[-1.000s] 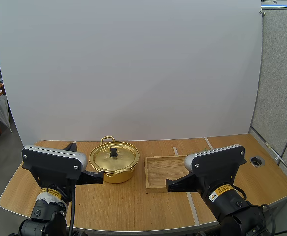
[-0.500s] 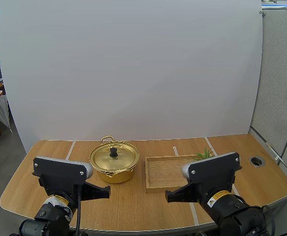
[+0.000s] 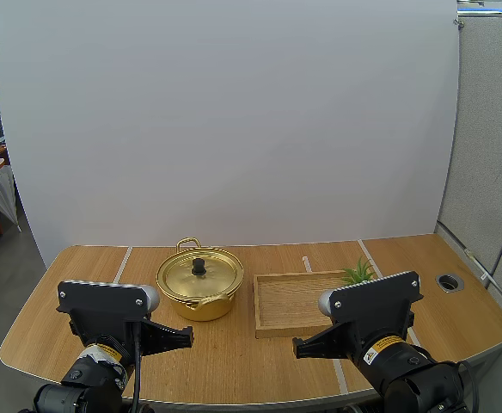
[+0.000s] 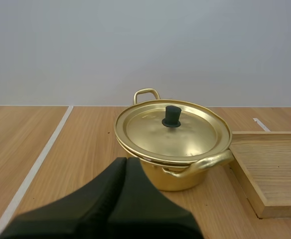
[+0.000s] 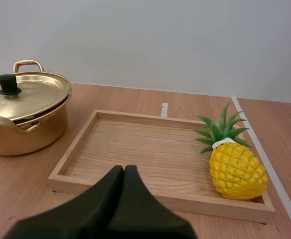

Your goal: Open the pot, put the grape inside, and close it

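**High view:** Both my arms waited at the near edge of the table [image 3: 234, 361]. My left gripper [image 3: 180, 335] faced the brass pot [image 3: 201, 308], which had its lid [image 3: 180, 277] on. My right gripper [image 3: 300, 347] faced the wooden tray [image 3: 285, 301]. Past my right arm rose the green crown of a toy pineapple [image 3: 357, 273].

**Left wrist view:** My left fingers lay clenched together on nothing. The pot stood straight ahead, with the lid's black knob [image 4: 173, 116] upright beyond the tips. This arm looked the nearer one for lifting the lid.

**Right wrist view:** My right fingers were also clenched and empty. There was no grape. The pineapple's yellow body, hidden from above, sat inside the tray by its near rim, ahead and right of the tips, crown up and away. I could not tell whether it stood or leaned.
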You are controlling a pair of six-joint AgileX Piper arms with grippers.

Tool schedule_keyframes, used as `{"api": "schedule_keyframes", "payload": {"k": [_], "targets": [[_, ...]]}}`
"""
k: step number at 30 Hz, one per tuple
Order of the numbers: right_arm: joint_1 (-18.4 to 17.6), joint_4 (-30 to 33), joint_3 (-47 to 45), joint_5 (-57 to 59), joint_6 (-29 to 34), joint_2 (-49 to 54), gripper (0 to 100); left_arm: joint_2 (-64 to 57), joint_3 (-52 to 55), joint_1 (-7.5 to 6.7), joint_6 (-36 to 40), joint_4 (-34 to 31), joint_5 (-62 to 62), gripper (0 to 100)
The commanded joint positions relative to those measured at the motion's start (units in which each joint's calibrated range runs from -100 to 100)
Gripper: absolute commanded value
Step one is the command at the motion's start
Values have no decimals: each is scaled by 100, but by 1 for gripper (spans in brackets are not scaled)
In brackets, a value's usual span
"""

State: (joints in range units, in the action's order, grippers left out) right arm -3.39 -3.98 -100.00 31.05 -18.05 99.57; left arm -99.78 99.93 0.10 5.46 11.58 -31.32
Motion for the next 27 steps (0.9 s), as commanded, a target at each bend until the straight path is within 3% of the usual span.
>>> {"api": "schedule_keyframes", "payload": {"k": [1, 19, 27], "targets": [[21, 46, 0, 15, -12, 43, 0, -22, 7, -3, 79, -45, 0, 0], [21, 46, 0, 15, -12, 43, 0, -22, 7, -3, 79, -45, 0, 0], [280, 45, 0, 15, -12, 43, 0, -22, 7, -3, 79, -45, 0, 0]]}}
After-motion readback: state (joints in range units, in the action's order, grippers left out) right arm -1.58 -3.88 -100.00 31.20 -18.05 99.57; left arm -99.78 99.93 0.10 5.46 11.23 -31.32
